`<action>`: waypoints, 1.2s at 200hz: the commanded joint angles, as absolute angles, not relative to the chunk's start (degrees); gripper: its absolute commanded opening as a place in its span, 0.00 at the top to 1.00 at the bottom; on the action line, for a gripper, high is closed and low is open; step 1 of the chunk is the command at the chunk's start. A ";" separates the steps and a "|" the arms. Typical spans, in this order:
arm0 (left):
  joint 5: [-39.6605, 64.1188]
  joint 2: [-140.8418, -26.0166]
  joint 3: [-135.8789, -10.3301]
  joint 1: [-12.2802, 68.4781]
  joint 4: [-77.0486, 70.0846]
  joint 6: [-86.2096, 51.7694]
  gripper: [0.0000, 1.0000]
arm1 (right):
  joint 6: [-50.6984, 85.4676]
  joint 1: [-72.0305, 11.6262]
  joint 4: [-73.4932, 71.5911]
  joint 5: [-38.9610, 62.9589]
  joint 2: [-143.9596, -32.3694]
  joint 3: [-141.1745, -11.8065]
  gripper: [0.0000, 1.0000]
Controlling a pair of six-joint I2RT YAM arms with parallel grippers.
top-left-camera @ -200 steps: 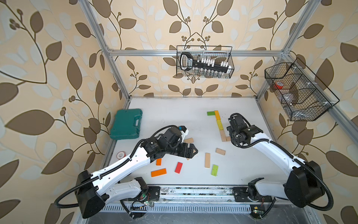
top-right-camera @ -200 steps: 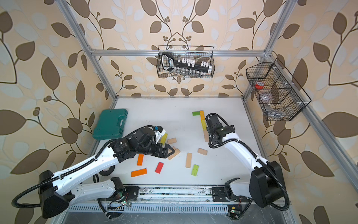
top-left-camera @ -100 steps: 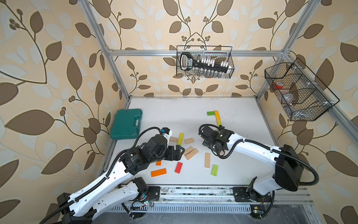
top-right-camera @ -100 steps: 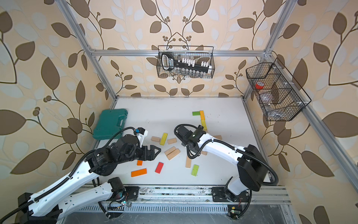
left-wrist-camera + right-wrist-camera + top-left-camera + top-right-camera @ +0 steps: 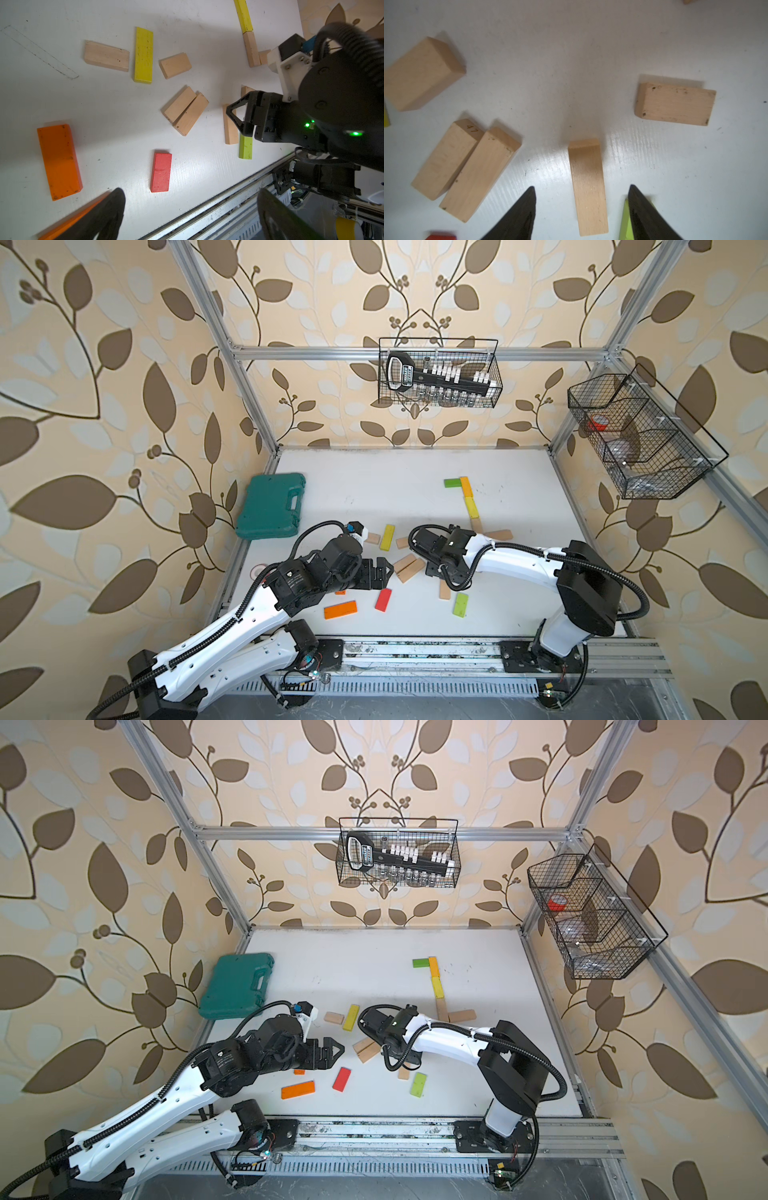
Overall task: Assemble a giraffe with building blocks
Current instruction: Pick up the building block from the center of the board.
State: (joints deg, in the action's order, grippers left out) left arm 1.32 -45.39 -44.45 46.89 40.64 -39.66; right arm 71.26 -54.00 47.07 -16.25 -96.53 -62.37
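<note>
We take the pair of beige planks (image 5: pixel 409 567), lying flank to flank, as our mark. Nearer the rail (image 5: pixel 415 649) than the pair, on the left arm's side, lie the long orange plank (image 5: pixel 340 610) and the red plank (image 5: pixel 383 599). On the right arm's side lie the lime-green plank (image 5: pixel 460 605) and, just beside it, a single beige plank (image 5: pixel 588 176).

The right gripper (image 5: pixel 581 187) hangs over that single plank. Its fingers (image 5: pixel 521 216) are parted and grip nothing, with bare table (image 5: pixel 395 472) showing on both sides of the wood. One tip overlaps the lime-green plank's edge. Level with the pair, just to their left, the left gripper (image 5: pixel 386 572) is spread wide and empty.

We judge the step in hand to be lifting the single plank. We should shift slightly toward the pair so the outer finger clears the lime-green plank. Then we come straight down and close across the narrow width near mid-length, so the plank does not swing.

Just beyond the pair lie a yellow plank (image 5: pixel 387 537) and two short beige planks (image 5: pixel 372 538).

Farther off, to the pair's right, stands the begun giraffe (image 5: pixel 471 507). It is a line of beige, yellow and orange planks laid end to end, with a green plank (image 5: pixel 452 482) crosswise at the far end.

Farther off, to the pair's left, sits the green tool case (image 5: pixel 272 506).
</note>
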 commanded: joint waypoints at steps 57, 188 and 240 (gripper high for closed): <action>3.12 -47.05 -43.96 46.90 37.80 -40.52 0.01 | 68.13 -54.40 41.72 -10.80 -100.58 -57.86 0.44; 7.37 -48.82 -44.63 46.93 35.61 -37.71 0.01 | 70.49 -50.95 44.43 -13.09 -94.58 -58.16 0.80; 16.25 -53.86 -45.22 47.82 27.06 -35.18 0.03 | 68.53 -33.72 45.11 -14.95 -80.62 -59.27 0.80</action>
State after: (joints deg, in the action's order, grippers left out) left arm 10.74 -51.75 -44.36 46.94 34.06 -37.30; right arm 68.90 -40.69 42.83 -12.05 -85.97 -58.17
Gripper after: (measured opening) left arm 0.972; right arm 0.252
